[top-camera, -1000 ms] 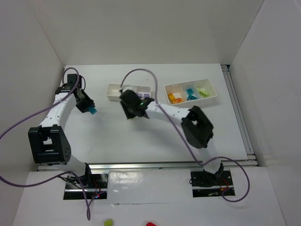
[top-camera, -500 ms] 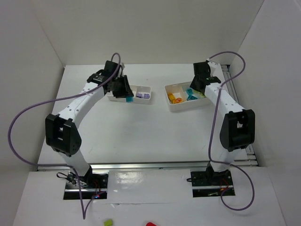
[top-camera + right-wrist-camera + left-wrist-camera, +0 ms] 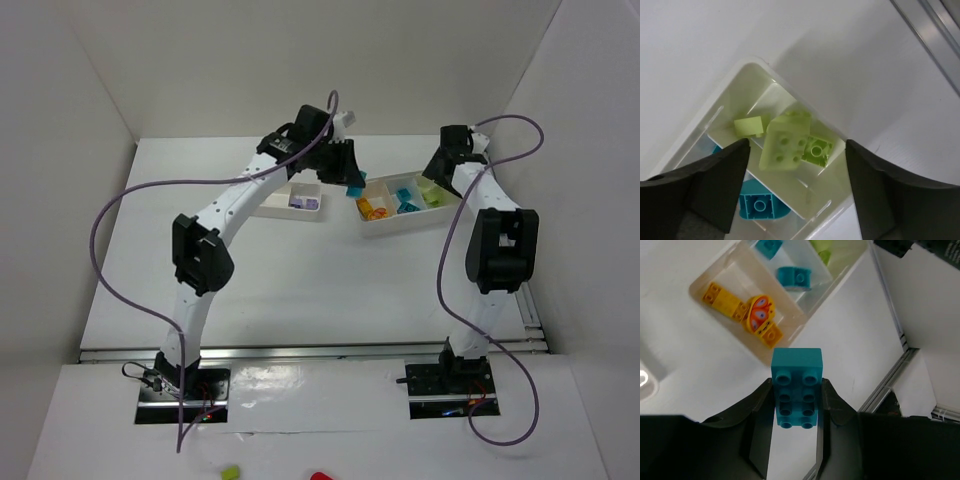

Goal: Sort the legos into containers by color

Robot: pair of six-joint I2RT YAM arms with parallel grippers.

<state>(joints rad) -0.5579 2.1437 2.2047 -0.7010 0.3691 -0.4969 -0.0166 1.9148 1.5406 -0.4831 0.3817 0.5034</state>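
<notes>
My left gripper is shut on a teal lego, its long sides pinched between the fingers, and hangs just left of the right container. That container holds yellow-orange legos, teal legos and lime green legos, each colour in its own compartment. My right gripper stands open over the green end compartment, where a large lime brick lies tilted among two smaller ones, touching neither finger. The left container holds lavender legos.
A metal rail runs along the table's right edge, close to the right container. White walls enclose the table at the back and on both sides. The right arm's upper link stands near the right edge.
The left arm has swung right from over the left container to beside the right one, still holding the teal lego. The right gripper has opened over the green compartment.
</notes>
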